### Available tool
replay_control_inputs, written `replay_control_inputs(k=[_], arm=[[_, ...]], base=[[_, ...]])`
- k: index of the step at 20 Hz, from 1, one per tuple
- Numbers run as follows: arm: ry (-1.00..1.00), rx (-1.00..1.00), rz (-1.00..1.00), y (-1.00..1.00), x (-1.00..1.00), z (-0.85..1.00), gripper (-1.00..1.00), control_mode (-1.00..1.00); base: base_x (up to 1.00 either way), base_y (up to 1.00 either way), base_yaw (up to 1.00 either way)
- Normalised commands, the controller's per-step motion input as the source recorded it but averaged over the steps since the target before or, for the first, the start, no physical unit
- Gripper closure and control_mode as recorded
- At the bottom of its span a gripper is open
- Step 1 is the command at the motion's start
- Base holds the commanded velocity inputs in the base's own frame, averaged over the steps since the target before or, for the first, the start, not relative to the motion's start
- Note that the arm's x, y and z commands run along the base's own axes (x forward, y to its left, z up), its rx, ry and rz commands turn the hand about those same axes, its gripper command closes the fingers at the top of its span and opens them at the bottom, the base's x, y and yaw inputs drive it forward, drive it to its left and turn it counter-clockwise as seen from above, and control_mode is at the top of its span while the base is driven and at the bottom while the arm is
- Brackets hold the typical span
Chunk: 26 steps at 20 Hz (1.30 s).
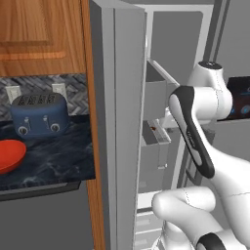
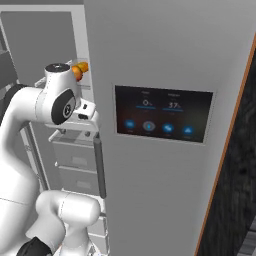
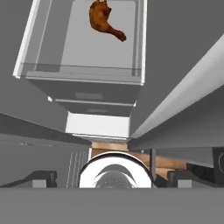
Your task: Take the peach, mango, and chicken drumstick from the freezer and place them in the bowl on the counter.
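1. Pincer [image 3: 112, 181]: jaws spread wide, nothing held, aimed down into the open freezer [image 1: 128, 97] above a clear shelf [image 3: 83, 72]; probably lined up for a top-down pick.
2. Chicken drumstick [image 3: 104, 19]: lying flat on that clear shelf, well apart from the fingertips [image 3: 41, 179]; reddish-brown, thick at one end, tapering to a thin bone.
3. Peach [image 2: 79, 69]: orange and round, partly hidden behind the arm, inside the freezer.
4. Bowl [image 1: 10, 154]: red-orange, shallow, resting on the dark marbled surface [image 1: 58, 161] near the blue toaster [image 1: 40, 115]; apparently awaiting the items.
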Motion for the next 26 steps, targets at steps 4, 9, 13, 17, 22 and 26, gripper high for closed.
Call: replay_control_inputs(k=[4, 9, 13, 17, 22, 26], arm=[[0.00, 0.00, 0.00, 0.14, 0.24, 0.00, -1.00, -1.00], [-0.01, 0.00, 0.01, 0.28, 0.48, 0.01, -1.00, -1.00], [-0.20, 0.00, 0.05, 0.43, 0.09, 0.41, -1.00, -1.00], [-0.35, 0.00, 0.05, 0.20, 0.00, 0.51, -1.00, -1.00], [-0.18, 0.05, 0.13, 0.00, 0.37, 0.46, -1.00, -1.00], [0.00, 0.04, 0.14, 0.00, 0.59, 0.57, -1.00, -1.00]], base=[[0.00, 0.00, 0.00], [0.00, 0.00, 0.00], [0.00, 0.00, 0.00], [0.00, 0.00, 0.00], [0.00, 0.00, 0.00], [0.00, 0.00, 0.00]])
